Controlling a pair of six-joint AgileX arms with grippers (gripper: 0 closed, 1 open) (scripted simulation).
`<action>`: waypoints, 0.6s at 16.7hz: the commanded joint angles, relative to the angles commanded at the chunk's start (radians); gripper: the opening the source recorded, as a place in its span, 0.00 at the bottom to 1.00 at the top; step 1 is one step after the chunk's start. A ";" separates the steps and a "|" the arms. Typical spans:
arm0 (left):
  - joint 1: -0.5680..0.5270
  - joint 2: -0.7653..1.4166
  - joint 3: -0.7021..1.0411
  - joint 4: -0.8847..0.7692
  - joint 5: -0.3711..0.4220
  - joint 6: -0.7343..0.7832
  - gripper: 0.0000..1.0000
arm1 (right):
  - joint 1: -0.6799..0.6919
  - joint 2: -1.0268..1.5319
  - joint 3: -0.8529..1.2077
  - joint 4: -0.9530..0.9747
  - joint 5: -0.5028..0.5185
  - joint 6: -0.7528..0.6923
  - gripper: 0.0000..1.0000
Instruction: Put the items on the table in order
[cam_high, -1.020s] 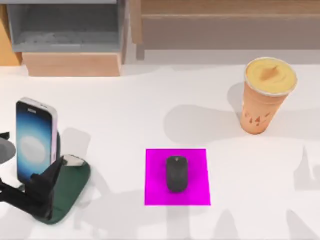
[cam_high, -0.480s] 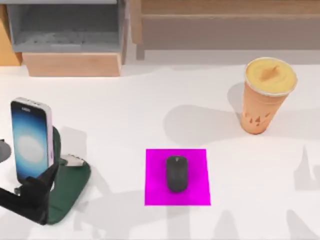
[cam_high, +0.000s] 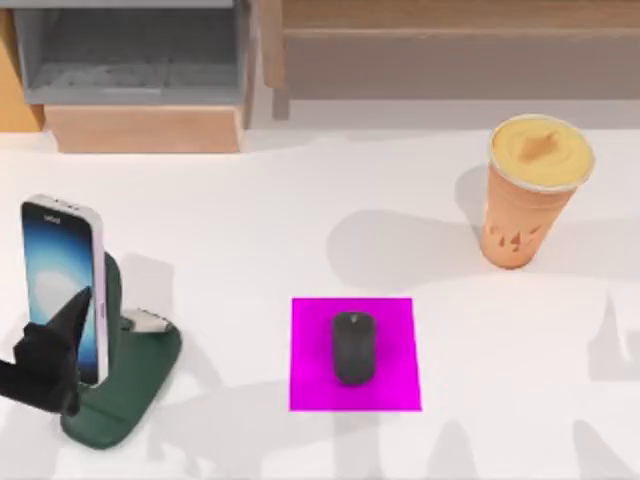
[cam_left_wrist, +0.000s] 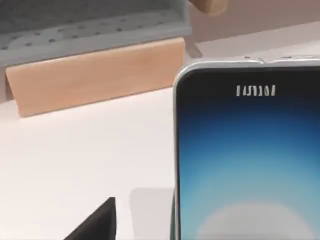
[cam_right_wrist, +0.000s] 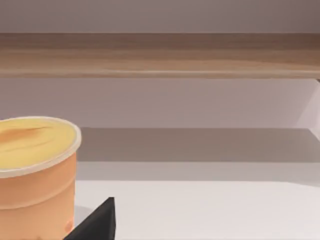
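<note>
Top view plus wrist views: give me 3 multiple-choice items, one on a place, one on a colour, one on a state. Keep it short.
1. Where does the mouse lie?
A. on the magenta pad
B. on the green stand
C. beside the cup

2. What colour is the cup's lid?
A. blue
B. yellow
C. black

3. How does the phone stand?
A. flat, screen down on the table
B. inside the shelf
C. upright against the green stand, screen lit

Key:
1 A: the top view shows the black mouse in the middle of the pad.
2 B: the lid is yellow on the orange cup at the table's right.
3 C: the phone leans upright at the table's left with its screen glowing, the left pincer in front of it.
</note>
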 joint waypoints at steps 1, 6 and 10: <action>0.035 -0.024 -0.008 0.041 -0.013 -0.013 1.00 | 0.000 0.000 0.000 0.000 0.000 0.000 1.00; 0.156 -0.139 -0.113 0.262 -0.058 -0.049 1.00 | 0.000 0.000 0.000 0.000 0.000 0.000 1.00; 0.177 -0.221 -0.215 0.389 -0.070 -0.055 1.00 | 0.000 0.000 0.000 0.000 0.000 0.000 1.00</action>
